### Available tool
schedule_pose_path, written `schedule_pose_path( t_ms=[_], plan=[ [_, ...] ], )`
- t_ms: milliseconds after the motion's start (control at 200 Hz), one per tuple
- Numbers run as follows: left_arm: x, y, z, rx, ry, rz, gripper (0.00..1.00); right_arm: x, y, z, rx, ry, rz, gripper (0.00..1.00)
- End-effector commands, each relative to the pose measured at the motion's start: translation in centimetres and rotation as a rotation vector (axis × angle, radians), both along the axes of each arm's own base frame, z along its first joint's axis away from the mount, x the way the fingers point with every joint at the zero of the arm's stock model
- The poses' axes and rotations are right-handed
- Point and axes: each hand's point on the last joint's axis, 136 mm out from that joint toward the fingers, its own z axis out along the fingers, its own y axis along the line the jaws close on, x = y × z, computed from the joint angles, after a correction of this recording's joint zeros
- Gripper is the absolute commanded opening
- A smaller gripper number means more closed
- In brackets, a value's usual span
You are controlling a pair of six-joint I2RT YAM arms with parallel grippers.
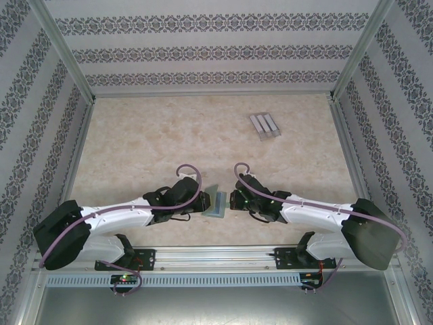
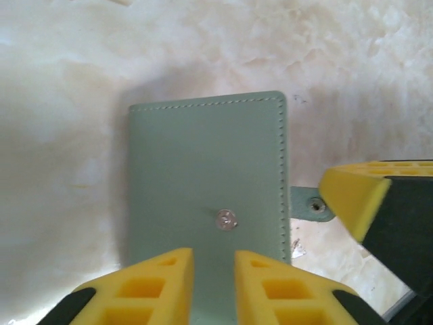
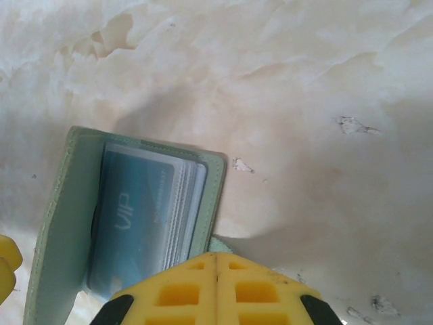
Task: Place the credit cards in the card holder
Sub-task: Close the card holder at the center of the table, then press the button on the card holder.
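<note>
the left gripper (image 2: 213,263) is closing on the near edge of the grey-green card holder (image 2: 203,162), yellow fingers (image 2: 145,288) on either side of its cover below the metal stud (image 2: 226,220). the holder is between both arms, near the front of the table (image 1: 169,135). inside it, a blue card (image 3: 132,217) reads "vip" behind clear sleeves. the right gripper (image 3: 216,264) has its pads (image 3: 176,291) pressed together on the snap tab (image 2: 308,203). a ribbed stand (image 1: 264,125) lies far back right.

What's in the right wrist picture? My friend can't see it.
A pale green folding wallet lies open on a cream marbled table, with a blue plastic card marked VIP tucked in its clear sleeves. The right tool, its yellow fingers pressed together, sits at the bottom edge.
</note>
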Motion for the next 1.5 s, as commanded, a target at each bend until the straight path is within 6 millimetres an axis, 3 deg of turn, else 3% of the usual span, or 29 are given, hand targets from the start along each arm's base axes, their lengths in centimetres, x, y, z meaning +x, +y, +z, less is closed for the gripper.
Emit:
schedule_pose_path(
  t_ms=[0,300,495,784,1094,1494],
  plan=[
    [-0.6,0.6,-0.9,0.061,0.025,-0.050,0.22,0.3,0.1,0.7,0.048,-0.003,0.001,0.00],
    [-0.4,-2.3,-3.7,0.063,0.117,-0.116,0.26,1.3,-0.1,1.2,0.117,0.024,-0.019,0.00],
    [-0.4,-3.1,-5.9,0.062,0.175,-0.112,0.27,2.0,0.3,1.8,0.107,0.010,0.009,0.00],
    [-0.5,-2.9,-5.6,0.046,0.180,-0.090,0.25,2.5,2.3,-0.3,0.097,0.079,0.072,0.00],
    [-0.4,-2.7,-4.7,0.022,0.165,-0.069,0.25,2.8,3.0,0.3,0.128,0.082,0.088,0.00],
    [-0.2,-2.6,-5.7,0.040,0.181,-0.051,0.23,2.6,4.1,-0.6,0.172,0.123,0.113,0.00]
  ],
)
